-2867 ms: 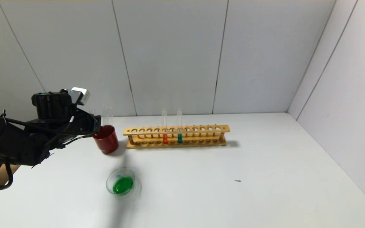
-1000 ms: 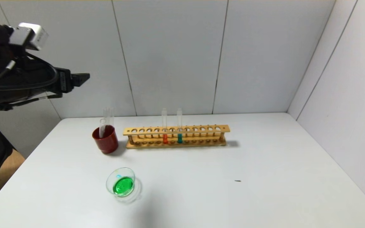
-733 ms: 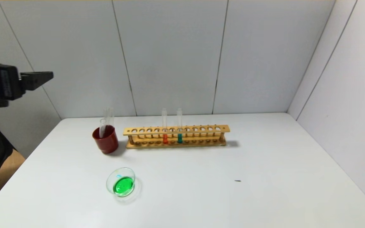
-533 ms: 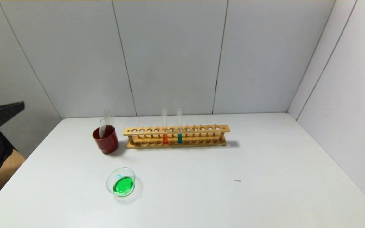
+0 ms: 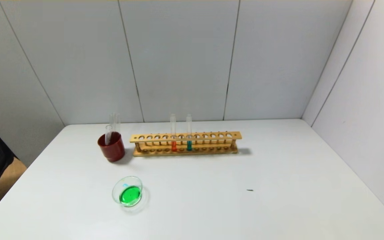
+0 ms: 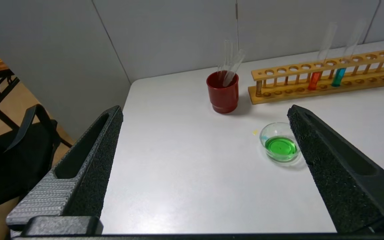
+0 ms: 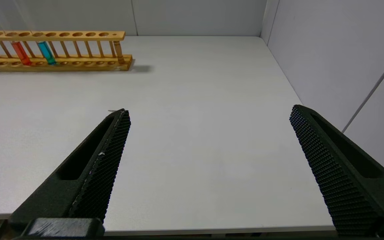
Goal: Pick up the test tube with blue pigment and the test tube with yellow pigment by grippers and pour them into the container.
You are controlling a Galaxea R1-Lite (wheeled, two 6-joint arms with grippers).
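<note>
The container (image 5: 127,191), a low clear glass dish, holds green liquid on the table's front left; it also shows in the left wrist view (image 6: 280,146). One test tube with blue pigment (image 5: 189,145) stands in the wooden rack (image 5: 212,136) beside an orange tube (image 5: 173,145). No tube with yellow liquid shows. Empty clear tubes (image 5: 108,133) lean in the red cup (image 5: 111,148). My left gripper (image 6: 205,109) is open and empty, off the table's left edge. My right gripper (image 7: 209,110) is open and empty over the table's near right edge. Neither shows in the head view.
A small yellow spot (image 6: 254,132) lies on the table beside the dish. A tiny dark speck (image 5: 250,190) lies right of centre. A black chair (image 6: 18,150) stands off the table's left side. Grey walls close the back and right.
My left arm rose from the red cup, leaving a clear tube in it, then swung left and down out of the head view. Dish, rack and cup have not moved.
</note>
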